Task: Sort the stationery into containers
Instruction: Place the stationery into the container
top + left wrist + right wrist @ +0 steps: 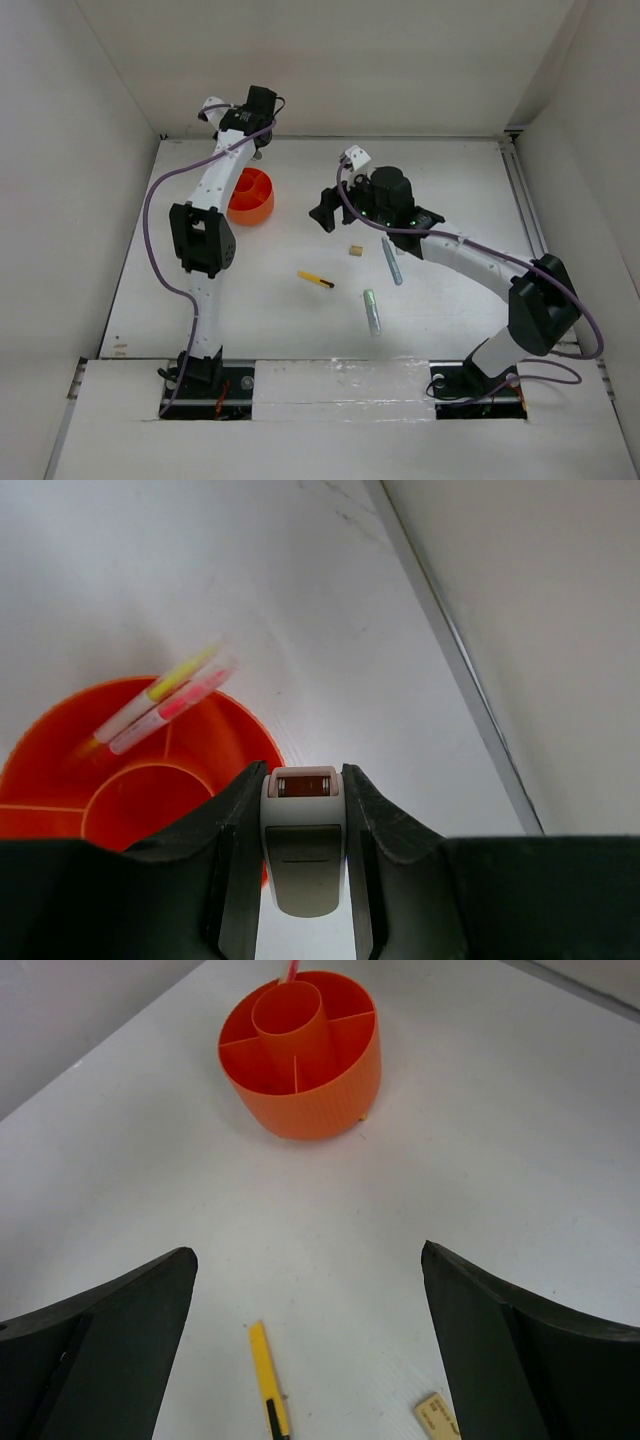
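Observation:
The orange cup with inner dividers stands at the back left. In the left wrist view the orange cup holds a pale yellow marker and a pink marker. My left gripper is shut on a small white eraser with a reddish end, just beyond the cup's far rim. My right gripper is open and empty, right of the cup. A yellow-black pen and a tan eraser lie near it.
A grey-blue pen and a pale green marker lie on the white table right of centre. White walls enclose the table on the left, back and right, with a metal strip along the back wall's foot.

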{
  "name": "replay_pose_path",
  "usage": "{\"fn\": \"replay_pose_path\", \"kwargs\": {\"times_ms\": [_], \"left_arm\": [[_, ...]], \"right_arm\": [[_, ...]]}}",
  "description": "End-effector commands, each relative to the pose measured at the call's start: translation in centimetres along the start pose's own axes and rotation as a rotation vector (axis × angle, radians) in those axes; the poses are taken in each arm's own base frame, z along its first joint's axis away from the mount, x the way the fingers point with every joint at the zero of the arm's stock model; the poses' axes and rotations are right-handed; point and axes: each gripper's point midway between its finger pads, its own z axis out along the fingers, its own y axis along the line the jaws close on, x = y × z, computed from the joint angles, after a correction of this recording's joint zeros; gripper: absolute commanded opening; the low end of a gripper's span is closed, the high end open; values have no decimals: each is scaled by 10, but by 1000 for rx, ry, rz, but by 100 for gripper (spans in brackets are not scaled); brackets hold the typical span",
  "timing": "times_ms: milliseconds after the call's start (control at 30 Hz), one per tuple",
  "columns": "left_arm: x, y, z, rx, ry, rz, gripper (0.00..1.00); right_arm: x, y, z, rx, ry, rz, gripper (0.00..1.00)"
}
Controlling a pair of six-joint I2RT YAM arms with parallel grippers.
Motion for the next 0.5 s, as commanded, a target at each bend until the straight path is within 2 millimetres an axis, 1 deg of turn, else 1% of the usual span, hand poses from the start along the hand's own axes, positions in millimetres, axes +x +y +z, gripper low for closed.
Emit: {"fn": "replay_pose_path", "kwargs": {"times_ms": [0,33,67,133,167,200,267,300,400,467], "left_arm": [[-29,15,-1,-71,-127,-107,0],[-28,17,3,-82,-140,-100,0],[-28,17,3,-82,-140,-100,0],[-19,22,14,-111,-142,-74,0],[-19,23,14,-111,-142,-73,0],[-14,26,17,-125,-138,-60,0],[-14,26,17,-125,-138,-60,0],[-11,27,21,-132,-136,-52,0],[-12,28,21,-135,-146,-52,0],[-9,31,24,-148,-142,-39,0]], "right_arm": [[-3,7,-10,-15,-9,-27,100],[-3,7,-11,-15,-9,-27,100],[2,9,-11,-27,2,-26,100],[2,11,-11,-39,4,-25,100],[3,13,-11,-50,5,-26,100],[3,13,-11,-50,5,-26,100],[3,14,-11,-59,6,-26,100],[3,14,-11,-59,6,-26,100],[3,16,-11,-70,8,-26,100],[3,18,-12,-79,9,-26,100]]}}
